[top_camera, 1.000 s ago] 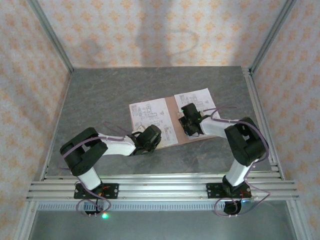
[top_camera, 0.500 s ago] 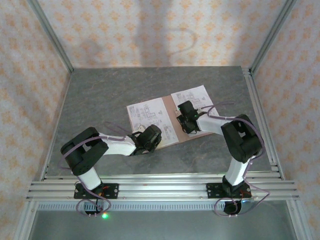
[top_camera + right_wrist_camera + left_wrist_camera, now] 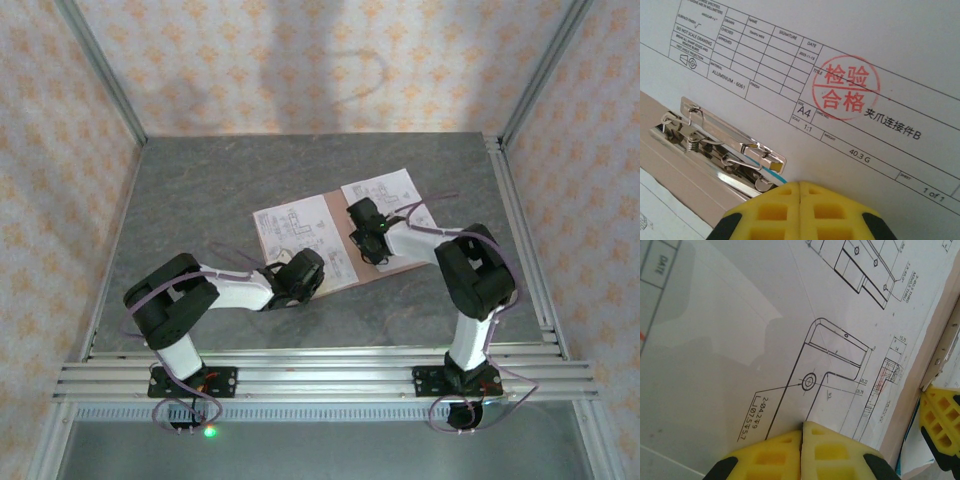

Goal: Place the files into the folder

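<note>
Top external view: the pinkish-brown folder (image 3: 336, 212) lies open on the grey table (image 3: 200, 200), a little toward 3 o'clock of its middle. One white printed sheet (image 3: 290, 228) covers the folder's 9 o'clock half. A second printed sheet (image 3: 385, 192) lies on the half toward 1 o'clock, its far corner hanging past the card. The left gripper (image 3: 303, 272) sits low at the 6 o'clock corner of the first sheet. The right gripper (image 3: 367, 233) is down near the fold, between the two pages.

From the left wrist camera, the left gripper (image 3: 801, 447) has its yellow pads pressed together, nothing between them, their tips on or just above the paper; I cannot tell which. That page (image 3: 790, 315) is a line drawing of a bracket with dimension notes. At 3 o'clock a strip of folder card (image 3: 920, 370) shows, with the metal fastener (image 3: 942, 347) on it.

From the right wrist camera, the right gripper (image 3: 799, 210) is likewise closed tight with empty pads, over a title-block page (image 3: 890, 55) bearing a round red stamp (image 3: 846, 87). At 9 o'clock of the pads, the spring clip (image 3: 725, 142) sits on the fold (image 3: 670, 160). A sliver of the teal sheet (image 3: 774, 173) peeks from under the clip.
</note>
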You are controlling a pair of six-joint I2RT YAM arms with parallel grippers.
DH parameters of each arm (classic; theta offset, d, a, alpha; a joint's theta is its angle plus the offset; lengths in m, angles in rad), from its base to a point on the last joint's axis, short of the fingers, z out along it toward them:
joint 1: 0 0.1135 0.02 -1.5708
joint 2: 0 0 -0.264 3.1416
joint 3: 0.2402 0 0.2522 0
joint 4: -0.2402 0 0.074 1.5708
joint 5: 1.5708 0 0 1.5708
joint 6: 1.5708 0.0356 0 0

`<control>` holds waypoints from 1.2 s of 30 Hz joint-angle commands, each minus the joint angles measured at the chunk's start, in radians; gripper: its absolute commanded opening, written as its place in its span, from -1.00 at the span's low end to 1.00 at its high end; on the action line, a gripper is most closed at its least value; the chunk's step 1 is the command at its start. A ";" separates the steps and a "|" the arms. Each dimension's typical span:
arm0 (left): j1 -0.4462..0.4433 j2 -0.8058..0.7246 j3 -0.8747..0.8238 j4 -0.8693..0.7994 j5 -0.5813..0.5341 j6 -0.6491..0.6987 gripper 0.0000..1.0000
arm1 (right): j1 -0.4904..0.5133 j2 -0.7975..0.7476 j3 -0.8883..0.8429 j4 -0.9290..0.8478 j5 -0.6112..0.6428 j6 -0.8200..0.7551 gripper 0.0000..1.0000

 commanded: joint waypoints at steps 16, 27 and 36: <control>0.007 0.058 -0.028 -0.204 0.049 0.061 -0.85 | 0.019 -0.033 0.023 -0.259 -0.045 -0.142 -0.64; 0.010 0.031 -0.010 -0.287 0.013 0.114 -0.86 | 0.003 -0.233 0.119 -0.310 -0.047 -0.239 -0.16; 0.010 0.023 0.054 -0.385 -0.004 0.213 -0.88 | -0.018 -0.308 -0.013 -0.161 -0.132 -0.360 -0.53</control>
